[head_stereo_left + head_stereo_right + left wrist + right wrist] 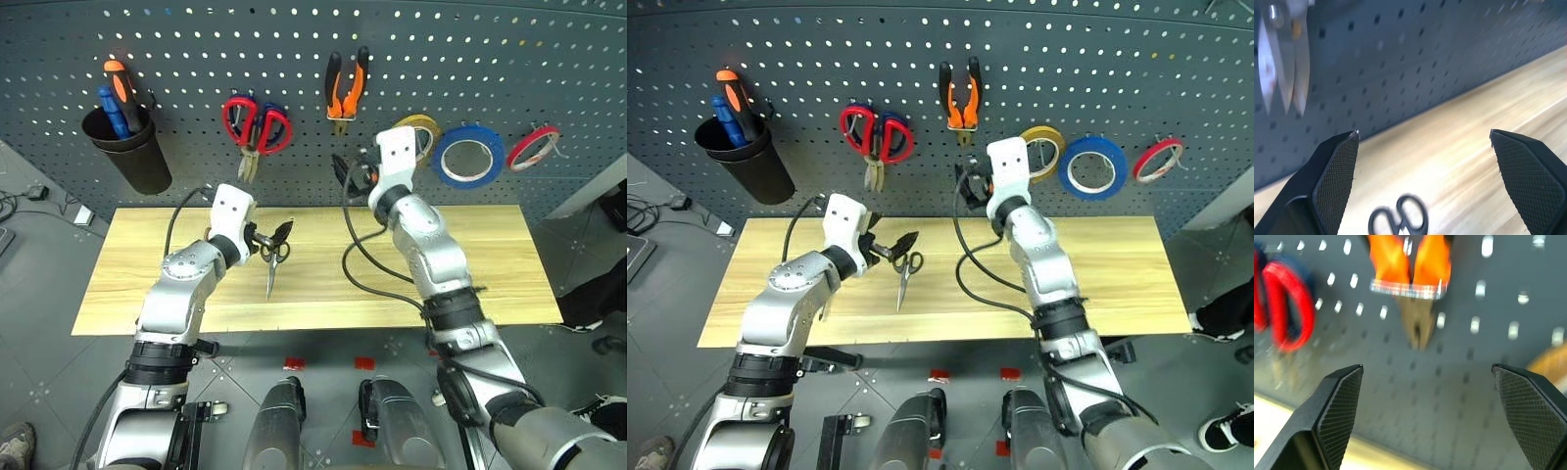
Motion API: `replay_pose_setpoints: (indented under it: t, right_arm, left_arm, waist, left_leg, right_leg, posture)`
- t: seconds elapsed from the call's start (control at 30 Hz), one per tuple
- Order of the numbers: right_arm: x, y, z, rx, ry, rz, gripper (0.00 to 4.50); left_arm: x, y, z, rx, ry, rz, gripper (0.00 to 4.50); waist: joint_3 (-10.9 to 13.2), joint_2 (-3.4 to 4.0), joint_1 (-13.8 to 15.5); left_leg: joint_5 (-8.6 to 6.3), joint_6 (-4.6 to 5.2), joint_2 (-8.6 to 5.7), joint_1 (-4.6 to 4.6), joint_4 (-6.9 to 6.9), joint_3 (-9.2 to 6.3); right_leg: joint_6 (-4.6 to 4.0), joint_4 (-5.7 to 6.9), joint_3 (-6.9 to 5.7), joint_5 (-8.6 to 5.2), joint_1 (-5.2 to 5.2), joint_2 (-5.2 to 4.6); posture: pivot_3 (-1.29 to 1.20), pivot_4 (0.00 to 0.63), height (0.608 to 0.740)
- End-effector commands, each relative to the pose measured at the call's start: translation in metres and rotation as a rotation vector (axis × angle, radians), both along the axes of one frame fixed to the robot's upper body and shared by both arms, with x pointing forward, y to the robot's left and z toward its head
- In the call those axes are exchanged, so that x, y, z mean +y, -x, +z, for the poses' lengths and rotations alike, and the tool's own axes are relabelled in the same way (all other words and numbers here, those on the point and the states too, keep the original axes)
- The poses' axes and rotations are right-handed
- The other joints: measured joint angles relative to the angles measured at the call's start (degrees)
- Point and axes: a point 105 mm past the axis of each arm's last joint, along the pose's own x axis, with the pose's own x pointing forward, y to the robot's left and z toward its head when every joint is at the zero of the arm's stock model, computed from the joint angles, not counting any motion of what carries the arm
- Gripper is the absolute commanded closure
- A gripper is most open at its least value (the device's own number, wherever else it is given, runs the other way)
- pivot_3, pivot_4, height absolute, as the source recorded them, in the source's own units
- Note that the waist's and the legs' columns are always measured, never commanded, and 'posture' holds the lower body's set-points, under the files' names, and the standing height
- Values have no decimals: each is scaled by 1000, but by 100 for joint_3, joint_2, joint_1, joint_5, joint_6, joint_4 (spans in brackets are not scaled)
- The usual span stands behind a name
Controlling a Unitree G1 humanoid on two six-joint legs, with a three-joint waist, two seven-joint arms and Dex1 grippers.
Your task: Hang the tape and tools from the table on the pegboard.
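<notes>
Small black-handled scissors [275, 257] lie on the wooden table [490, 255] beneath the left gripper [273, 238] (fingers spread, empty); the right gripper [1425, 416] gapes empty below pliers [346, 90] hung on the pegboard [294, 39] near the blue tape [469, 156].

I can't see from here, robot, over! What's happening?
Both grippers open, left gripper over small scissors lying on table. Right gripper empty near pliers, hung on pegboard. Nothing blocking.
</notes>
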Motion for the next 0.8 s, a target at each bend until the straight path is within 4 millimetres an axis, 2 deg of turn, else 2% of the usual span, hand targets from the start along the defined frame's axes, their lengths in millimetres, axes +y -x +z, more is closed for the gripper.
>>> replay_pose_setpoints:
  t: [0.03,0.27,0.47,0.6,0.8]
  right_arm:
    - [15,34,-2,44,7,171,12]
    - [23,87,-39,224,55,390,12]
    - [36,126,-49,317,67,605,12]
    - [36,134,-55,352,86,646,12]
    - [35,136,-59,358,109,660,12]
  left_arm:
    - [7,2,-14,65,-32,68,0]
    - [19,4,-49,204,-73,177,0]
    - [18,14,-80,337,-96,222,0]
    - [18,15,-94,381,-123,261,0]
    - [12,3,-107,398,-139,323,0]
  waist:
    - [0,0,2]
    - [0,-1,8]
    - [0,-2,2]
    - [1,-3,8]
    - [0,-5,19]
  left_leg:
    - [0,1,1,0,0,-2]
    - [-1,2,-2,1,2,-11]
    - [-1,3,-4,1,2,-15]
    - [-2,3,-4,1,2,-18]
    - [-2,3,-8,1,4,-22]
  right_leg:
    - [0,0,-1,0,0,1]
    - [1,-1,-7,-1,4,1]
    - [2,-5,-10,-1,8,1]
    - [2,-6,-13,-1,8,2]
    - [3,-13,-18,0,16,0]
  posture:
    - [-44,297,740]
    - [-52,300,740]
    - [-63,307,740]
    - [-63,305,740]
    - [-61,304,740]
